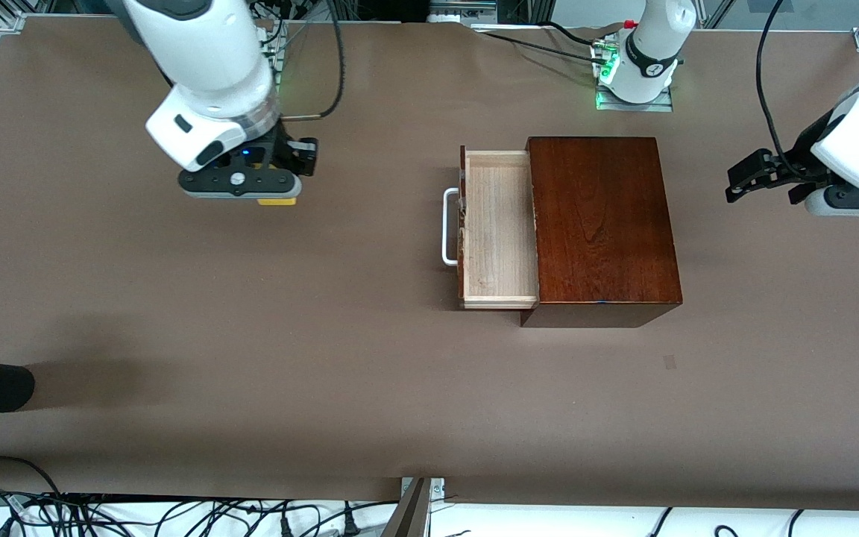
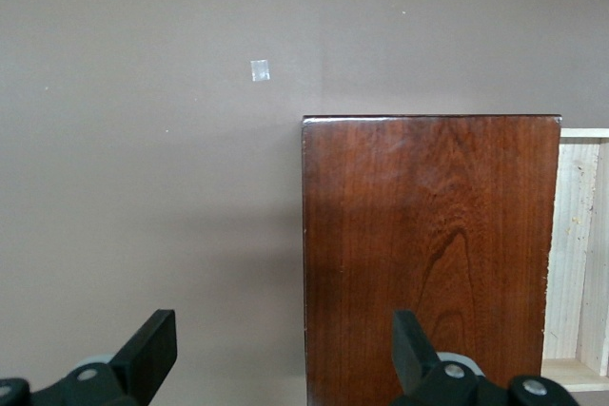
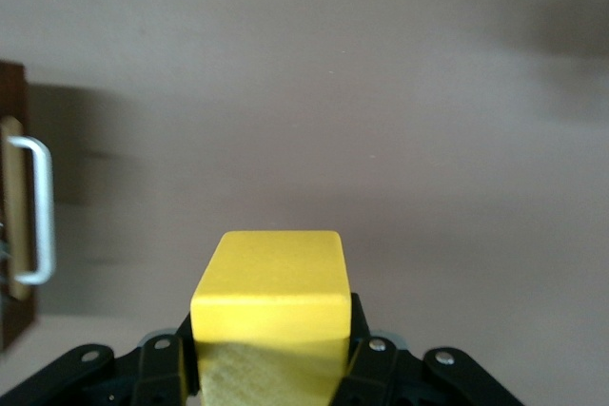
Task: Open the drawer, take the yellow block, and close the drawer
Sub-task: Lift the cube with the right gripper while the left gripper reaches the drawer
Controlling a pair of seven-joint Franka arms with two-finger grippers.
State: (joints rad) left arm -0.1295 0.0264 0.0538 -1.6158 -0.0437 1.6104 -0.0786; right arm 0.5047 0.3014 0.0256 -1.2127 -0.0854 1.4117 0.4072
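Right gripper (image 1: 277,195) over bare worktop (image 1: 325,358), jaws clamped on yellow block (image 3: 271,284), drawer (image 1: 495,231) pulled out toward it, left gripper (image 2: 284,354) waiting over box (image 2: 428,254) edge, jaws wide, empty

- I can read no word, number, label or brand anywhere here.
- The wooden box (image 1: 602,220) I look down on bears only grain, and my table's cloth (image 1: 250,358) is plain.

High front camera faces the robots; wrist cameras share the drawer (image 1: 496,227).
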